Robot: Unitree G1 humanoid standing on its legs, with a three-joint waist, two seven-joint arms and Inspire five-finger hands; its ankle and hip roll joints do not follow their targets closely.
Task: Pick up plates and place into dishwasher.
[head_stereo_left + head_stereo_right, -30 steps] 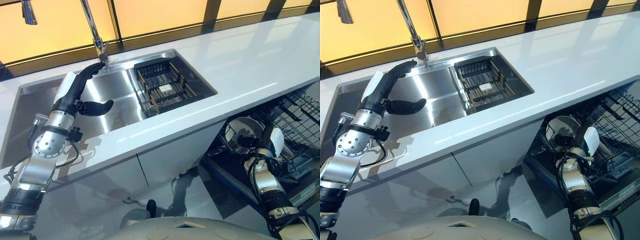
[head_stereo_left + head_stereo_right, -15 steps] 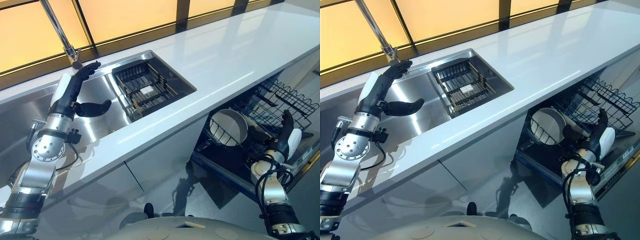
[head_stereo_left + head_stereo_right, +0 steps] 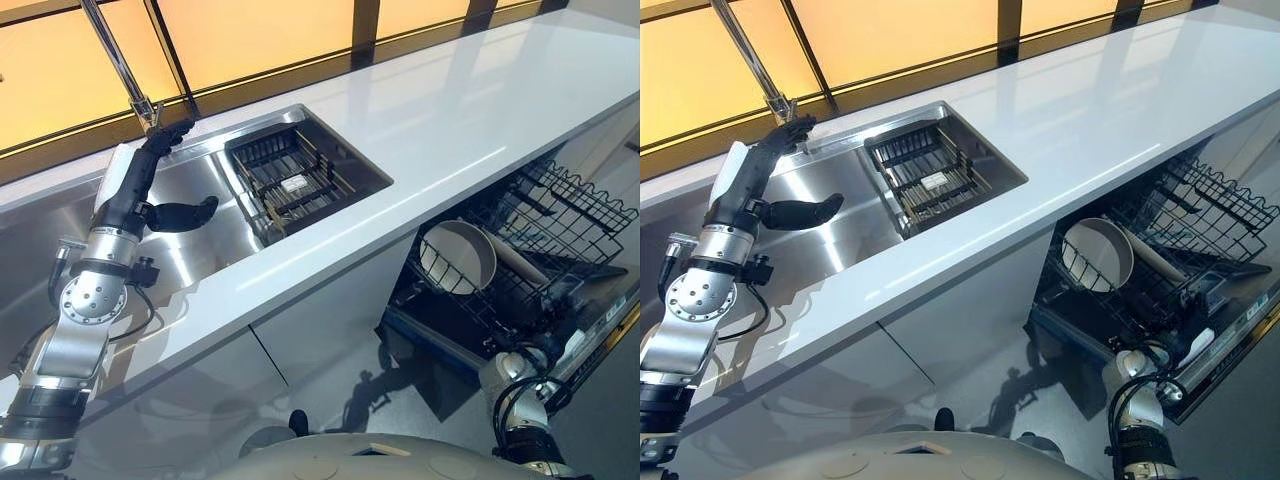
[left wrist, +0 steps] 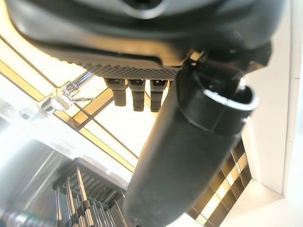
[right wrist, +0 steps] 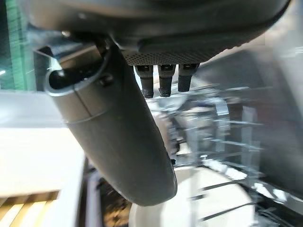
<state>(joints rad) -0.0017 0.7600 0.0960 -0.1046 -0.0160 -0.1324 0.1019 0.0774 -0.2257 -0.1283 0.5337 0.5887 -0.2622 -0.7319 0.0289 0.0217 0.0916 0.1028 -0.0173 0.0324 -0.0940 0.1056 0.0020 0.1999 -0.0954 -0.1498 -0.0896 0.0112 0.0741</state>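
Below the counter (image 3: 440, 120), right hand (image 3: 1193, 345) has dropped from the dishwasher rack (image 3: 540, 240).

Head pair: looked steeply down from above; both eyes shared the sink (image 3: 200, 215), counter (image 3: 430, 110) and open dishwasher rack (image 3: 1160, 250).
Left wrist: very close, faced along the left hand (image 4: 184, 156) toward the faucet (image 4: 64, 97) and far windows.
Right wrist: very close, faced along the right hand (image 5: 118, 127) into the rack.

The dishwasher rack (image 3: 560, 225) runs off the frame edge — the blurred plate (image 5: 189, 198) is half hidden by the right hand (image 5: 113, 127).
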